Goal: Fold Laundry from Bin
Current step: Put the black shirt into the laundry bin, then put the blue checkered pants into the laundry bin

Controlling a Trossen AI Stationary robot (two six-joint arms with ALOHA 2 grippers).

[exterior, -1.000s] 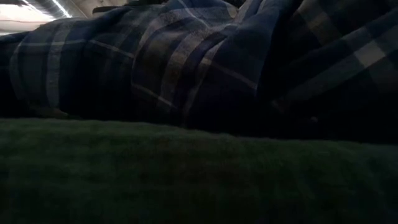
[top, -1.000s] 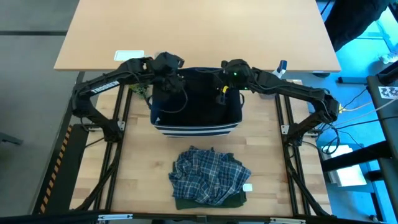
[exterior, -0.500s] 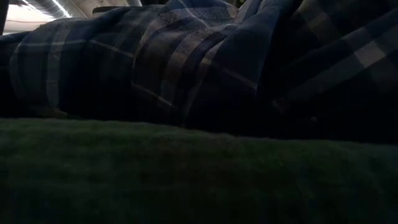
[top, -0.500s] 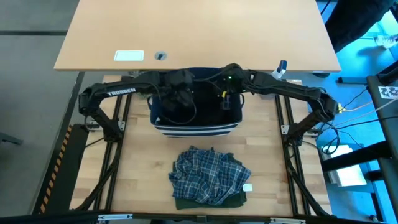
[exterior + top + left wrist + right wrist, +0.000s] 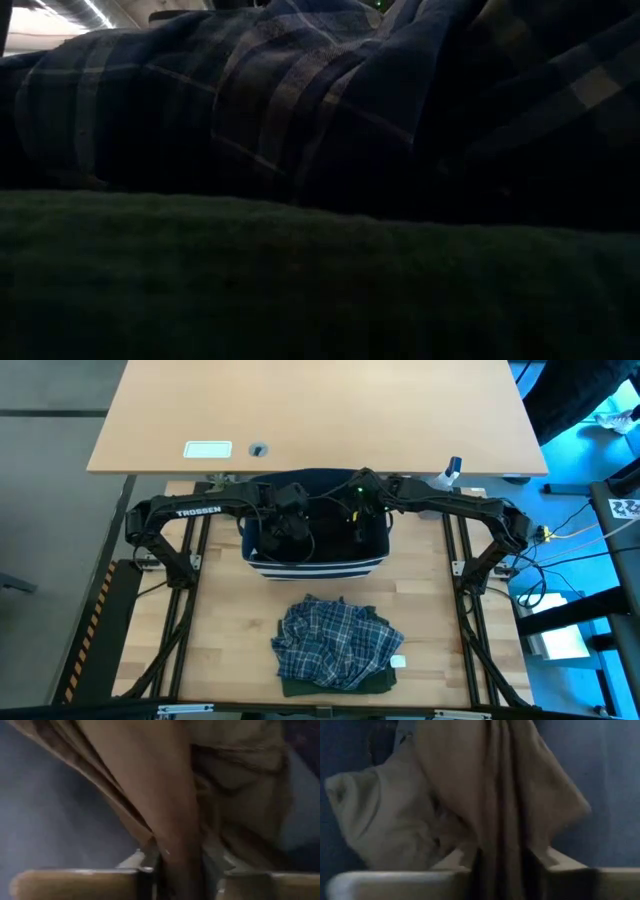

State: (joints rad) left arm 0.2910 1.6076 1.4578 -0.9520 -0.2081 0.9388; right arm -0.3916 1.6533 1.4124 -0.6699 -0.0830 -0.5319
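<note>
The navy bin [image 5: 315, 565] with white stripes stands at the table's far middle. Both arms reach down into it from either side. My left gripper [image 5: 285, 525] and my right gripper [image 5: 358, 510] are each shut on a dull, brownish-looking garment [image 5: 165, 795] [image 5: 485, 780] inside the bin. The bin's blue walls [image 5: 50, 820] [image 5: 610, 795] stand close around it. The plaid shirt [image 5: 335, 640] lies crumpled on the olive-green garment [image 5: 340, 683] at the near middle. These two fill the low view [image 5: 300, 100]. My left gripper [image 5: 172, 875] has a bunched fold of the garment [image 5: 175, 845] between its two fingers, coming at it slanting down from above. The cloth runs on past the fingers in loose folds. My right gripper [image 5: 500, 870] holds another gathered fold [image 5: 500, 840] pinched between its fingers, also slanting down into the bin. The cloth spreads out slack beyond them.
A clear spray bottle [image 5: 452, 468] stands just right of the bin, by the right arm. A tan desktop [image 5: 320, 410] with a white label [image 5: 208, 450] lies beyond the table's far edge. Bare wood shows on both sides of the shirt pile.
Both grippers have sunk from above the bin's far rim down into the bin, tipping steeper and coming a little toward the near edge. The shirt pile has stayed still.
</note>
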